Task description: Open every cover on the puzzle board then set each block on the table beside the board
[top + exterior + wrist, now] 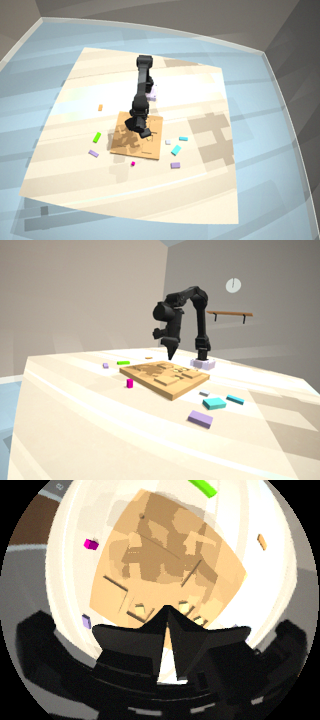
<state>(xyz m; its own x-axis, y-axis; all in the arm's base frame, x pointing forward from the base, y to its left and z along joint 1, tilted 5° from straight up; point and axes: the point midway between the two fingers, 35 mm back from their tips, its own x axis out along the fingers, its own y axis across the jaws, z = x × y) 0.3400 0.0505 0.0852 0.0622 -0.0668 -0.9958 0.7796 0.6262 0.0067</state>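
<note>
Puzzle board (152, 155) (165, 391) (150, 587) lies flat on the bench (85, 180) (103, 426) (65, 580), at six o'clock from the arm's base (153, 98) (210, 365) in the top view; gripper (169, 359) (167, 608) closed, empty, above the board.

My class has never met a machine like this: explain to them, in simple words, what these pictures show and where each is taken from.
This is one black robot arm with jaws like a beak. One picture looks down from above, one looks across the table from the side, and one looks out past the jaws from the arm's wrist.

On the pale table lies a wooden board with raised flat pieces and small yellowish blocks sunk in it. Around it lie small coloured pieces, such as a green bar and a pink block. The jaws are closed above the board, holding nothing.
</note>
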